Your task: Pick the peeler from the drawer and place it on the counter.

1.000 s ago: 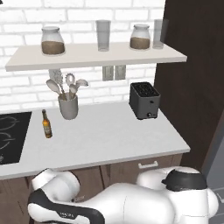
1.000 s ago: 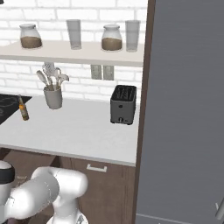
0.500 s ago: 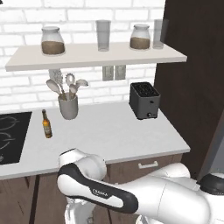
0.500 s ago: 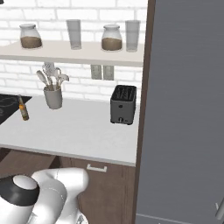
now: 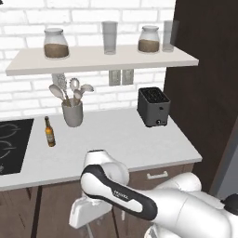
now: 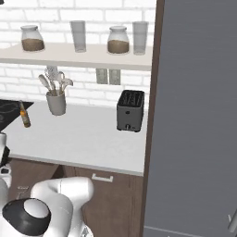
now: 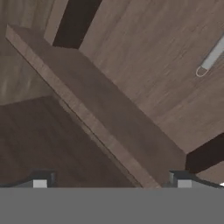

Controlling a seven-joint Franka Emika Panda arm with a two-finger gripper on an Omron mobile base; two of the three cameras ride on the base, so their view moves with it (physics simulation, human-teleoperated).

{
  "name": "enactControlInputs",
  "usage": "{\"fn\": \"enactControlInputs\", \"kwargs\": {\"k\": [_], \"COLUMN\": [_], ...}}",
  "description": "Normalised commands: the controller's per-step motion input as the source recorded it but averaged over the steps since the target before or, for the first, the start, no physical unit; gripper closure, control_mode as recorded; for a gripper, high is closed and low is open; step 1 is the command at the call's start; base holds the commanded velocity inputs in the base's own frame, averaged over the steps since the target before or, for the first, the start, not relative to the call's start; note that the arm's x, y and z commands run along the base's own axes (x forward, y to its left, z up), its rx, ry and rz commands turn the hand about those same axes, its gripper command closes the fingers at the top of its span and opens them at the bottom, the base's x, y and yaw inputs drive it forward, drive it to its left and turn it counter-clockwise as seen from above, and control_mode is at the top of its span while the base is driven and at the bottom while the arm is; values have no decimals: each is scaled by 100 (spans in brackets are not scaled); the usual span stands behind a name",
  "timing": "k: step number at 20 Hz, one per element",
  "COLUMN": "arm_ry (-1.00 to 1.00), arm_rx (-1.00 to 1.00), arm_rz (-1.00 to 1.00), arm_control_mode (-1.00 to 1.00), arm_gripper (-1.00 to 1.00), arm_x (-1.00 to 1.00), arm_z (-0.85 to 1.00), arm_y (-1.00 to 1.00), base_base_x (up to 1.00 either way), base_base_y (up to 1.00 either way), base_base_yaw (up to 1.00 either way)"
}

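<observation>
Peeler: in the open drawer. Surface (image 5: 121,139) carries a toaster (image 5: 153,107), a utensil crock (image 5: 73,113) and a brown bottle (image 5: 49,132) beside the cooktop (image 5: 11,144). Pincer (image 7: 111,181) sits low at the dark wood cabinet fronts (image 7: 131,65), fingertips (image 7: 40,180) spread wide, nothing between them. The peeler is near the upper right in the hand view. Jars and glasses stand on the wall shelf (image 5: 100,58).

The counter (image 5: 121,139) is left open between the utensil crock (image 5: 73,113) and toaster (image 5: 153,107); below, an open drawer is faced by the tool (image 7: 112,183).
</observation>
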Motion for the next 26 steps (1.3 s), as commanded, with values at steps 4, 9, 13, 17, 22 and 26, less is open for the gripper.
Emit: {"fn": "enactControlInputs", "kwargs": {"k": [4,9,13,17,22,26], "arm_ry": [-24,-5,2,0,0,2], "arm_rx": [-9,-13,-14,-15,-16,-17], "arm_rz": [-35,-15,-2,-8,-4,-3], "arm_control_mode": [-100,-100,-100,-100,-100,-100], "arm_gripper": [-100,-100,-100,-100,-100,-100], "arm_x": [52,22,20,27,44,29], "arm_z": [-10,-26,-25,-25,-38,-54], "arm_y": [66,26,-39,-23,8,0], "base_base_x": [0,0,0,0,0,0], "base_base_y": [0,0,0,0,0,0], "base_base_yaw": [0,0,0,0,0,0]}}
